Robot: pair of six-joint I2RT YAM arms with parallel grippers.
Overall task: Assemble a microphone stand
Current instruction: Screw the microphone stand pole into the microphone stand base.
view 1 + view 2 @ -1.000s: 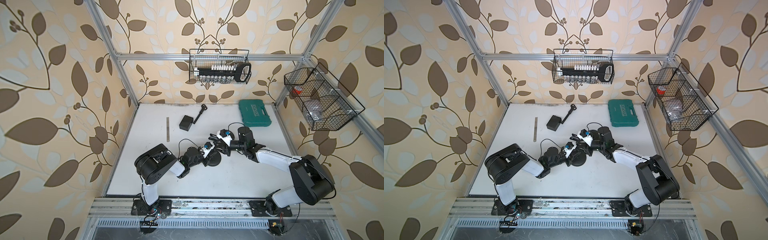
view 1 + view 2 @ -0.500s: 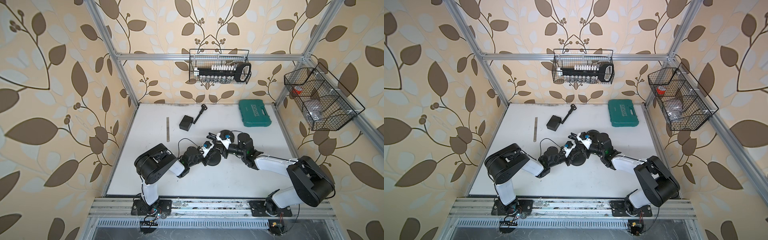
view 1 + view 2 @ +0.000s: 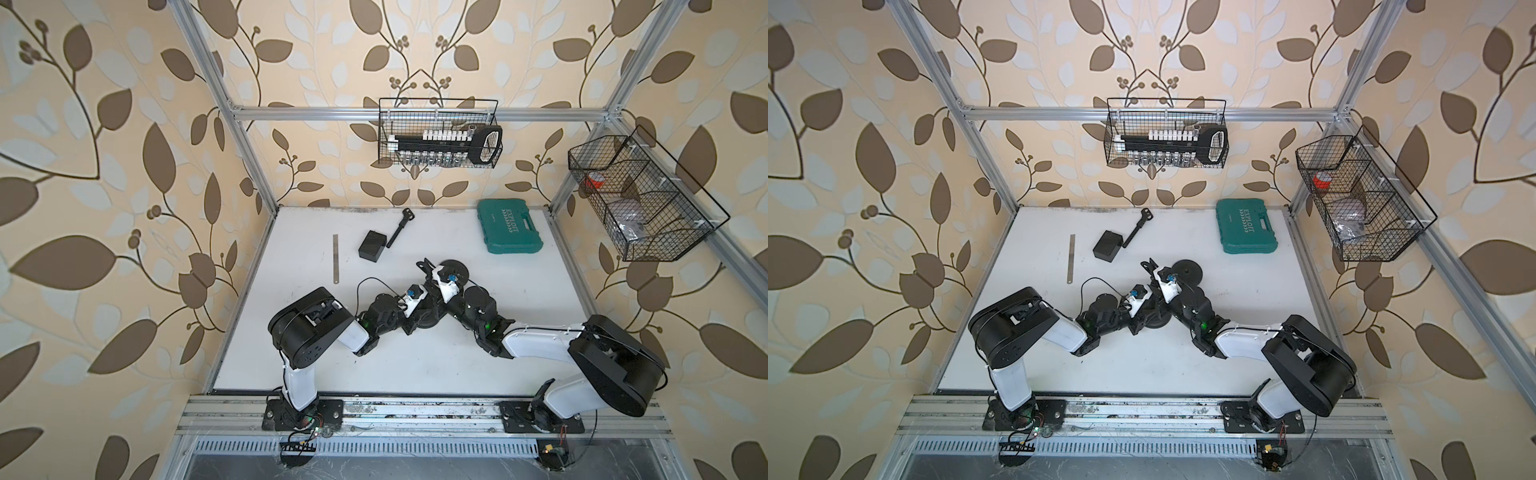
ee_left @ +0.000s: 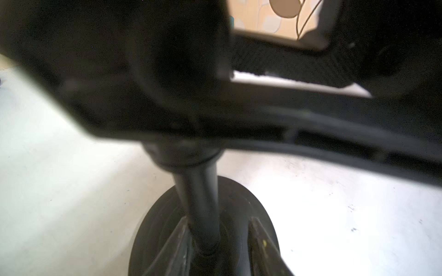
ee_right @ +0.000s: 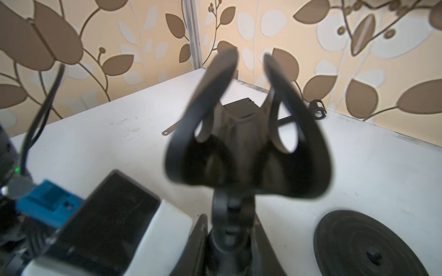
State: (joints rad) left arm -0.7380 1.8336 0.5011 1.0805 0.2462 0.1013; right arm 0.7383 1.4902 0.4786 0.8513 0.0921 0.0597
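Observation:
A black pole [image 4: 198, 203] stands upright on a round black base [image 4: 155, 229], which shows in both top views [image 3: 428, 323] [image 3: 1156, 322]. My left gripper [image 4: 218, 218] is open around the pole's foot: one finger lies against it, the other stands apart. My right gripper [image 5: 229, 217] is shut on the stem of the black microphone clip [image 5: 248, 143], whose two curved arms point at the back wall [image 3: 424, 265]. It sits just above the left gripper [image 3: 420, 309]. Whether stem and pole are joined is hidden.
A second round black disc [image 5: 368, 246] [image 3: 456, 268] lies flat just behind the grippers. Farther back are a black box [image 3: 372, 246], a short black rod [image 3: 399, 227], a steel ruler [image 3: 335, 258] and a green case [image 3: 509, 226]. Wire baskets [image 3: 438, 135] [image 3: 640, 199] hang on the walls.
The left jaws have spread off the pole. The right gripper with the clip has shifted toward the left arm, uncovering the loose disc behind it.

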